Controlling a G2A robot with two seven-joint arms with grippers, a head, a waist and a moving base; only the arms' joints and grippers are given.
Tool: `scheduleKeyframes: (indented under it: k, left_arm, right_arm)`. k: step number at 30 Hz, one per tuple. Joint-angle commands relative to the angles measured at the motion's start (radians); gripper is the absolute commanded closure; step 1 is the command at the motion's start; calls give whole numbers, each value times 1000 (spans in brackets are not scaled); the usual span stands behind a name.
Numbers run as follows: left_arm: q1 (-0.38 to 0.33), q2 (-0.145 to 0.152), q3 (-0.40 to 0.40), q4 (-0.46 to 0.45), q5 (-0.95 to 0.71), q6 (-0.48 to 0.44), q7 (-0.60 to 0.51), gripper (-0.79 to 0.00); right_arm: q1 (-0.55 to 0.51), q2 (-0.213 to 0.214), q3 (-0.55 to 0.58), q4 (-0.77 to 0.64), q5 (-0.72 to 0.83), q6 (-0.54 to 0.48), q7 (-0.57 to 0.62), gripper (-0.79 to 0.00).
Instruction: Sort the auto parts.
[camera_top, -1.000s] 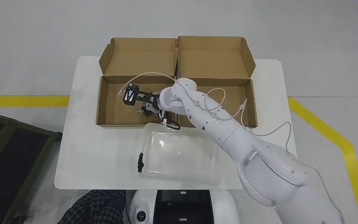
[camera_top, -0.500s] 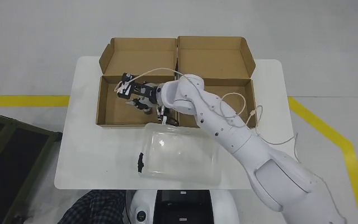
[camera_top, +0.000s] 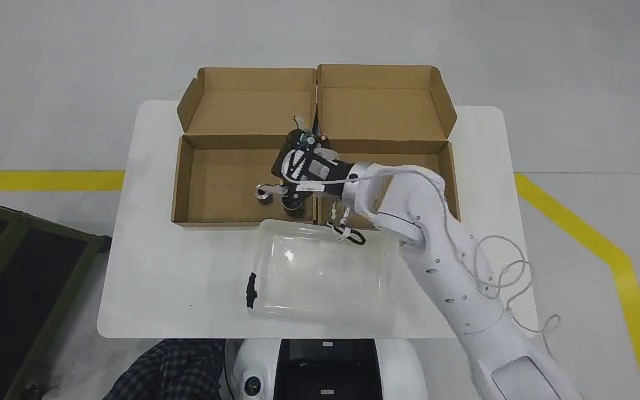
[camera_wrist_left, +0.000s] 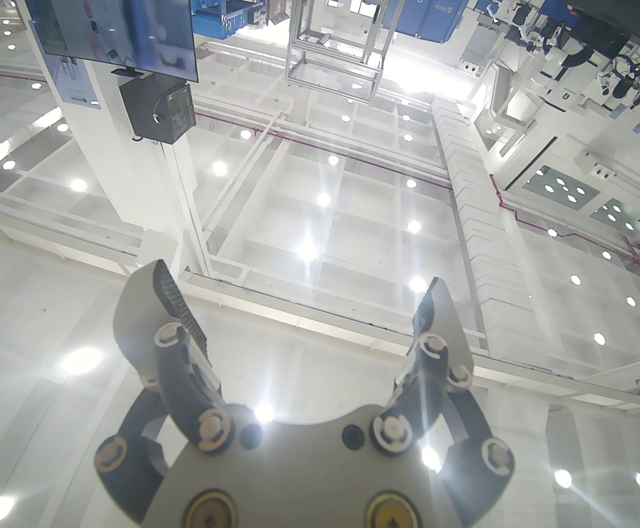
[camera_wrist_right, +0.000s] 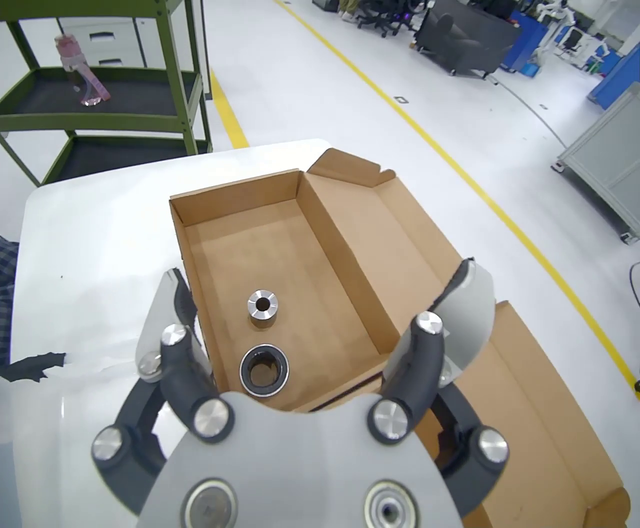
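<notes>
Auto parts (camera_wrist_right: 245, 372), two, down inside left cardboard box (camera_top: 215, 185), hard toward its 3 o'clock end: steel bushing (camera_wrist_right: 263, 320) and black ring (camera_wrist_right: 283, 372) just beside each other, not touching, bores up. Left claw (camera_wrist_left: 296, 274) aimed at the ceiling (camera_wrist_left: 350, 200), spread wide, nothing in it. Right claw (camera_wrist_right: 319, 272) poised over that same 3 o'clock end, fingers wide apart, empty.

Seemingly between parts, so best done thus: rise straight before any swing, keep the spread until clear of cardboard, then travel toward 6 o'clock over clear bin (camera_top: 320, 285). For a pick here instead, drop square over one bore without nudging its neighbour.

Edges to mind, running rightward: low front wall of the left box, shared wall with right cardboard box (camera_top: 400, 158), laid-back lids at 12 o'clock, bin rim just beside the box fronts. Cable loop (camera_top: 345, 232) dangling near that rim, a likely snag. Open room: bare surface (camera_top: 150, 250) at 9 o'clock generous, strip at 3 o'clock narrower.
</notes>
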Motion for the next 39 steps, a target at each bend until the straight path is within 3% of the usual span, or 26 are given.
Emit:
scheduleKeyframes:
  k: [1, 16, 39]
  left_arm:
    - [0, 0, 0, 0, 0, 0, 0, -785]
    - [0, 0, 0, 0, 0, 0, 0, -785]
    - [0, 0, 0, 0, 0, 0, 0, -785]
  right_arm:
    - [-38, 9, 35, -36, -17, -2, -22, -785]
    - [-399, 72, 302, -256, -108, 47, -248, -785]
    - [-919, 116, 670, -413, -108, 184, -527, -785]
